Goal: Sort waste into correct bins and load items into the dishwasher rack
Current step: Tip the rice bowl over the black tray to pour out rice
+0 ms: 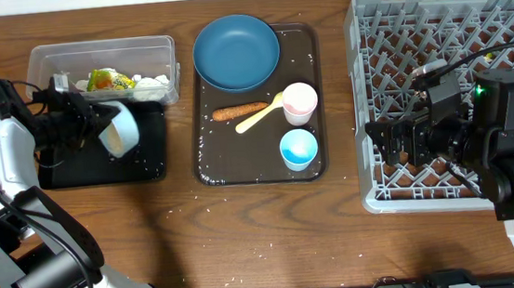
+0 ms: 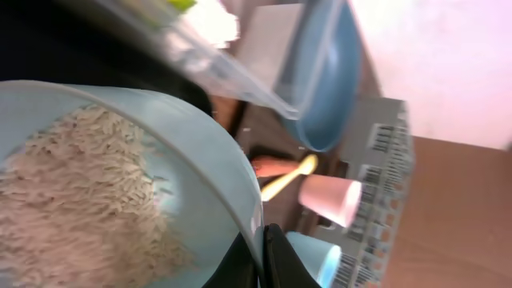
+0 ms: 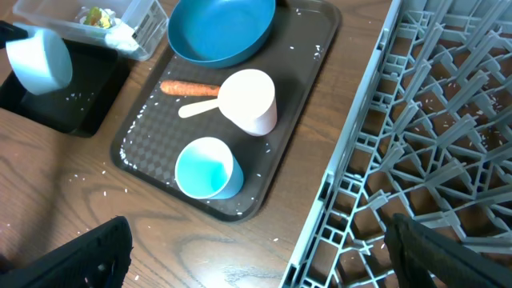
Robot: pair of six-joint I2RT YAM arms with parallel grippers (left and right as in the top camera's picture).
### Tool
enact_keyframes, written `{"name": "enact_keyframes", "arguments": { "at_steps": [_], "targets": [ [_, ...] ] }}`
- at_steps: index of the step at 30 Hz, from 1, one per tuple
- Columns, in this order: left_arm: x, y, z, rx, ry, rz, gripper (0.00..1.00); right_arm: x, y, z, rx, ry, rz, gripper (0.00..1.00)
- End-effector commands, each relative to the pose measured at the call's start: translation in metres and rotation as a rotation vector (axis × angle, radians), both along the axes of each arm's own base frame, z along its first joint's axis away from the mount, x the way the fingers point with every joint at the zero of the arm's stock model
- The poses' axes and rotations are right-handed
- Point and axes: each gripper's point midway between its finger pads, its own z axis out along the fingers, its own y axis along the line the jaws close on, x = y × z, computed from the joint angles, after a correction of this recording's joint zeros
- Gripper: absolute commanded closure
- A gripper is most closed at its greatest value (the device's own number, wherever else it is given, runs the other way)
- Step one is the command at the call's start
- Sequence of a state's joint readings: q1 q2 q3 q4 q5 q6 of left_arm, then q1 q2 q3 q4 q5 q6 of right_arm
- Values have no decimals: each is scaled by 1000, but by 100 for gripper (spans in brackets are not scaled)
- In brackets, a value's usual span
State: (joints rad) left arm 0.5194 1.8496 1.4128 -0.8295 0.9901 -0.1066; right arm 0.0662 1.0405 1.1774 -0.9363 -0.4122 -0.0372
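Observation:
My left gripper [image 1: 97,128] is shut on the rim of the pale blue-white bowl [image 1: 121,130], holding it tilted over the black tray [image 1: 82,169]. In the left wrist view the bowl [image 2: 192,160] holds white rice grains [image 2: 80,200], with the fingers [image 2: 264,256] pinching its rim. The clear tub [image 1: 161,54] holds a yellow-green wrapper [image 1: 108,80] and white paper scraps [image 1: 149,80]. The blue plate [image 1: 237,50], carrot [image 1: 240,111], yellow spoon [image 1: 259,116], pink cup [image 1: 299,103] and light blue cup [image 1: 299,150] lie on the brown tray. My right gripper [image 3: 264,256] is open and empty over the left edge of the dishwasher rack [image 1: 442,16].
The brown serving tray [image 1: 212,157] sits between the bins and the rack. Loose rice grains are scattered on it and on the wooden table [image 1: 246,229]. The right wrist view also shows the bowl [image 3: 40,60] and the rack [image 3: 416,144].

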Motion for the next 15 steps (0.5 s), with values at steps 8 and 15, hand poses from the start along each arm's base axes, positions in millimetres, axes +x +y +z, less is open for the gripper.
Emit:
{"name": "enact_keyframes", "arguments": {
  "at_steps": [8,15],
  "targets": [
    [0,14,27,-263,-144,24,94,-2,7,7,13,-7,22,1],
    [2,32,29,-415,-203,58,94,-2,7,7,13,-7,22,1]
  ]
}}
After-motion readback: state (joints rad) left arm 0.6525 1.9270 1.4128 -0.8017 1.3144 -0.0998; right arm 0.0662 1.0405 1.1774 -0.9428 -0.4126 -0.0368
